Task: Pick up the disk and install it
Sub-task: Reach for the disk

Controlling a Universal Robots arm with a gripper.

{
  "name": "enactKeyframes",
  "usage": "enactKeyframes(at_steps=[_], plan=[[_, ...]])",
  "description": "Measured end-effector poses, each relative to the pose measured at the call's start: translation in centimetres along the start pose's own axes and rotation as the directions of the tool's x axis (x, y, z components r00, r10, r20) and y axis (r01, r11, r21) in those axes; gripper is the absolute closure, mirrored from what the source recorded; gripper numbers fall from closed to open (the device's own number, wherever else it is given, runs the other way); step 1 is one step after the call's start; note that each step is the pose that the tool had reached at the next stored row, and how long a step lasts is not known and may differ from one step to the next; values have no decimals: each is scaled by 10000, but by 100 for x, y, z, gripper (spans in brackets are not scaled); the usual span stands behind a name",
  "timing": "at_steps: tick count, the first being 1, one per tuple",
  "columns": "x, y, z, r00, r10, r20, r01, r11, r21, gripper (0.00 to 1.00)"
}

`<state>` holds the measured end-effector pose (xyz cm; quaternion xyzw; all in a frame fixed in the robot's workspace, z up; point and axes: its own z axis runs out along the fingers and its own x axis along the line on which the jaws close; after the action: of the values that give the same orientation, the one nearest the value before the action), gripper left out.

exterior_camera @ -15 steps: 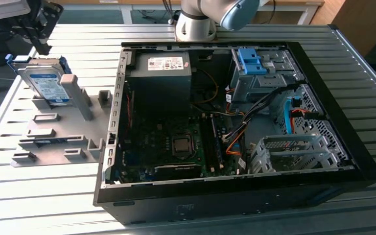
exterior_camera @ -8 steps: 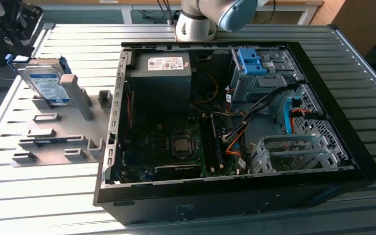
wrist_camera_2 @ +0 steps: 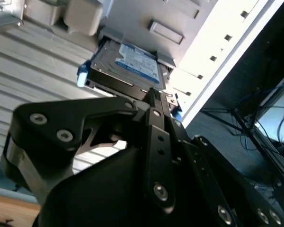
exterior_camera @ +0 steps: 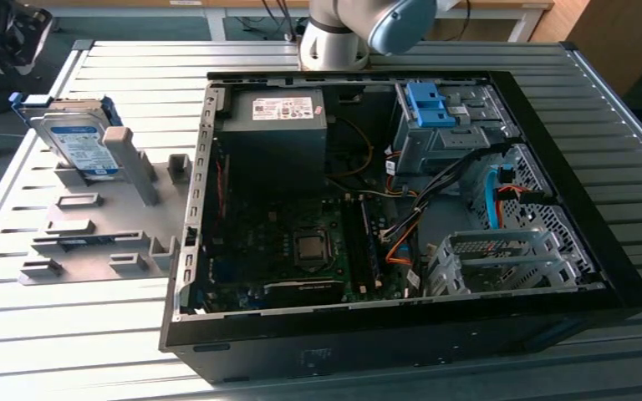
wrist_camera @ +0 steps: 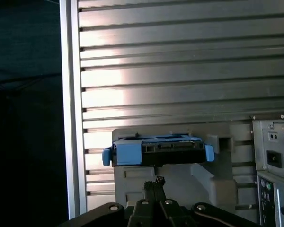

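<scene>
Above the slatted worktop [exterior_camera: 76, 334], the pincer [wrist_camera: 154, 182] is hanging with its two black fingers pressed together and nothing between them, and it is pointing at the disk [wrist_camera: 156, 150] while keeping well apart from it. In the first wrist view the fingertips are sitting almost in line with the middle of the disk's upper edge, where the blue frame is showing at both ends. That alignment looks worth preserving. To do this pick well, I judge that the fingers should be spreading wider than the disk's thickness before reaching it. They should be closing on its flat faces or frame, not on the label's corner, and any lift should be following the slot's own lean. The disk is standing on edge, tilted, in a grey holder [exterior_camera: 98, 242] with posts and slots. In the exterior view its blue-and-white label is facing the camera. The holder is lying on the worktop just beside the open computer case [exterior_camera: 622, 276], on the exterior view's left. The risk, as I read it, is dragging the disk against the holder's posts. As for the arm [exterior_camera: 338, 33], one grey joint is showing at the far edge of the worktop behind the case, and its upper links are running out of the picture. The wrist views suggest it is reaching over towards the holder.
</scene>
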<state>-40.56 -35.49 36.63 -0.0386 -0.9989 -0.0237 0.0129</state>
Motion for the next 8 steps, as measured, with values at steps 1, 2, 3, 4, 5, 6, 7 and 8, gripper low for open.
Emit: enactKeyframes(at_steps=[1, 2, 3, 4, 5, 6, 7, 8], plan=[[12, 23, 9, 10000, -1, 8, 1, 10000, 1, 89], [23, 43, 17, 10000, -2, 19, 2, 10000, 0, 89], [35, 57, 23, 10000, -3, 28, 3, 10000, -2, 89], [48, 60, 26, 10000, -2, 28, 2, 10000, 0, 89], [48, 60, 26, 10000, -2, 29, 2, 10000, -1, 89], [48, 60, 26, 10000, -3, 29, 3, 10000, 0, 89], [48, 60, 26, 10000, -3, 29, 3, 10000, -1, 89], [48, 60, 26, 10000, -3, 29, 3, 10000, -1, 89]])
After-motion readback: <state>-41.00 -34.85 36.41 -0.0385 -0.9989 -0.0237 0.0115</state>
